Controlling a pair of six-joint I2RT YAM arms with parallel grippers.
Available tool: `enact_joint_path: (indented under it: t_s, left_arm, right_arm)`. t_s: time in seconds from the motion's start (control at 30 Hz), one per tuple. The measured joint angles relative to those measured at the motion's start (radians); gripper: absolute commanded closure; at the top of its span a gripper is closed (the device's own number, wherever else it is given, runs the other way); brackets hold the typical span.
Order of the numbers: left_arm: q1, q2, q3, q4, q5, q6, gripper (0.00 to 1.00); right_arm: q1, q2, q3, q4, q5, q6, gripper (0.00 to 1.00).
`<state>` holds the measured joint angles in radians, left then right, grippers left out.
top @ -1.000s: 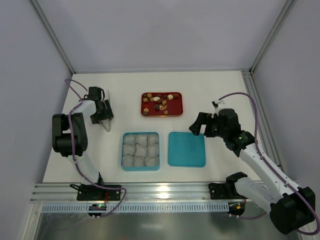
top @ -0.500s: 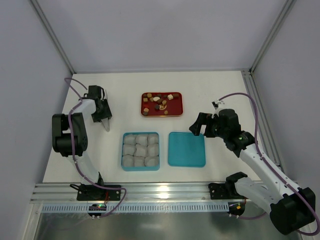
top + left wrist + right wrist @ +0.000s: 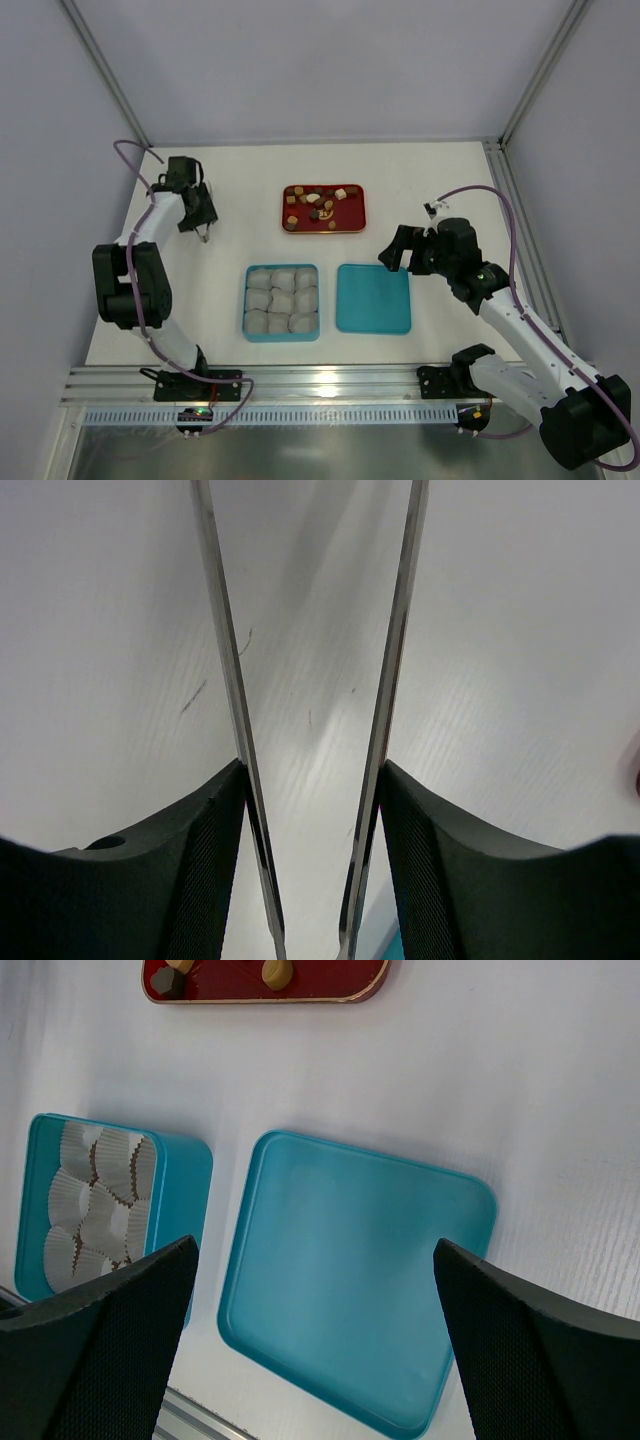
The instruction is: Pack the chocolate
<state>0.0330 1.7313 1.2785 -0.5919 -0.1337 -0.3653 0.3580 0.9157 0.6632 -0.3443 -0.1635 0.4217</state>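
The chocolate (image 3: pixel 322 204) is several small dark brown, tan and cream pieces on a red tray (image 3: pixel 355 222) at the far middle of the table. Three pieces (image 3: pixel 277 971) show at the top of the right wrist view. My left gripper (image 3: pixel 197 214) is at the far left, well away from the tray, shut on metal tweezers (image 3: pixel 226 650) whose two blades stand apart and hold nothing. My right gripper (image 3: pixel 396 249) is open and empty above the teal lid (image 3: pixel 350 1270).
A teal box (image 3: pixel 282 326) holding several white crinkled paper cups (image 3: pixel 282 300) sits front centre. It also shows in the right wrist view (image 3: pixel 190 1175). The teal lid (image 3: pixel 373 298) lies flat just right of it. An aluminium rail (image 3: pixel 300 385) runs along the near edge.
My left arm has risen, carrying the tweezers up. The right arm has not moved.
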Motion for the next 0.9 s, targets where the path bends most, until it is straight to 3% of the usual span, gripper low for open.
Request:
enact_joint_path:
  t_s: [0.3, 0.9]
  left_arm:
    - [-0.022, -0.119, 0.004, -0.096, -0.023, -0.019, 0.49]
    - [-0.071, -0.192, 0.085, -0.24, -0.022, -0.019, 0.55]
  right_arm:
    - [0.0, 0.001, 0.0, 0.0, 0.0, 0.0, 0.0]
    - [0.0, 0.001, 0.0, 0.0, 0.0, 0.001, 0.0]
